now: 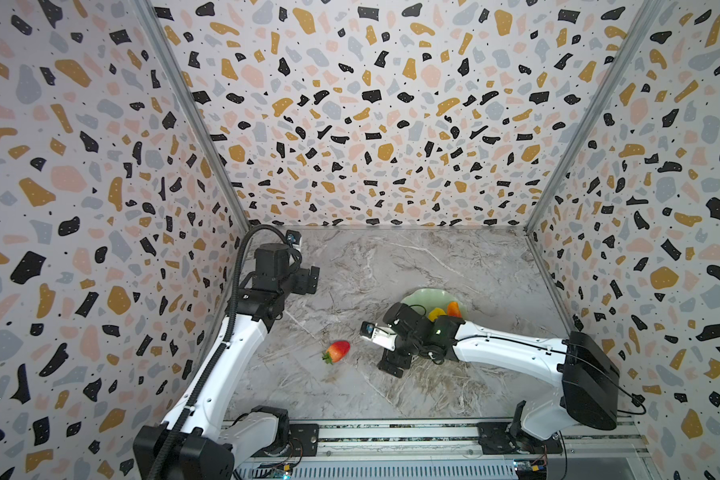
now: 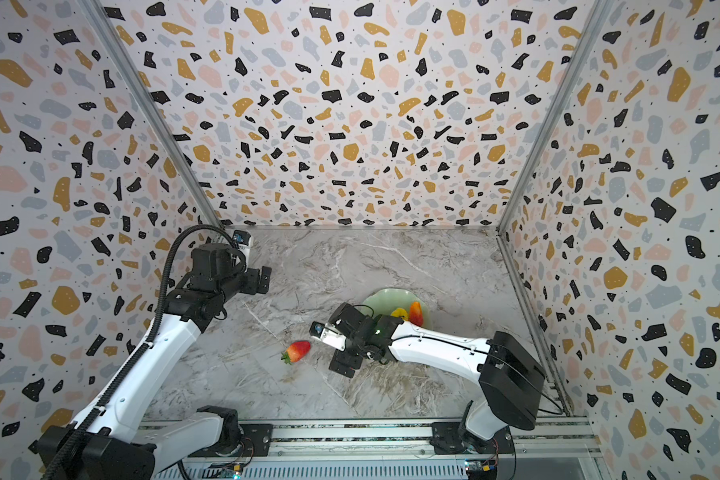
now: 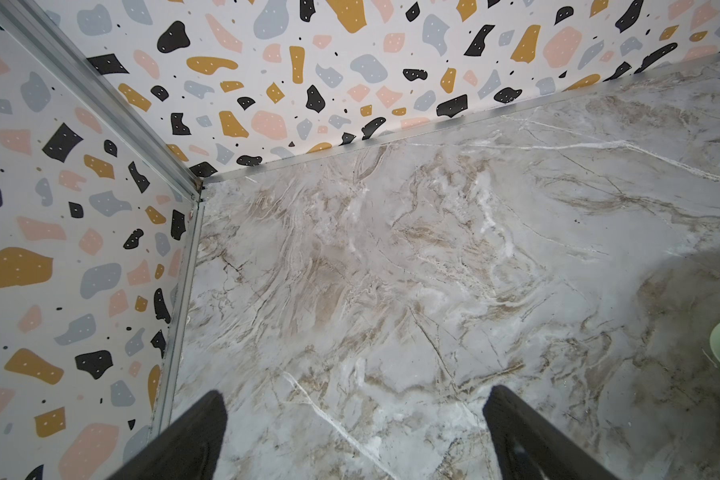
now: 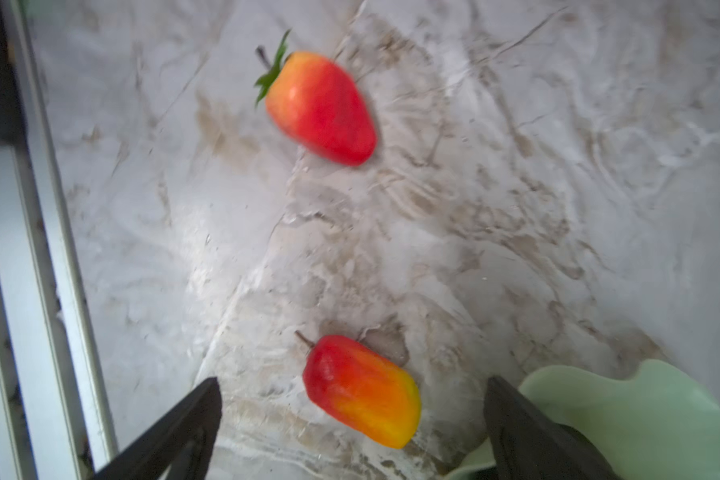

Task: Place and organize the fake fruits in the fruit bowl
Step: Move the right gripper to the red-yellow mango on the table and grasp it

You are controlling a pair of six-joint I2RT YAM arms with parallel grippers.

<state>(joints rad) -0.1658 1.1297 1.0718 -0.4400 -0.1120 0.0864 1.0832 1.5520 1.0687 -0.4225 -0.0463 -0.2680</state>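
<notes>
Right now my right gripper point(image 4: 353, 379) hangs with its jaws spread wide, gripping nothing. A red-orange-yellow oval fruit point(image 4: 362, 390) lies on the marble table point(image 4: 516, 166) between them, touching neither, near the wavy rim of the mint-green fruit bowl point(image 4: 649, 415). Farther out the strawberry point(image 4: 321, 108) lies on its side on the table, well apart from the bowl. In a top view a yellow fruit point(image 1: 436, 313) and another red-orange oval point(image 1: 454, 308) sit inside the bowl. My left gripper point(image 3: 356, 390) is spread apart too, empty, over the table's far left corner.
</notes>
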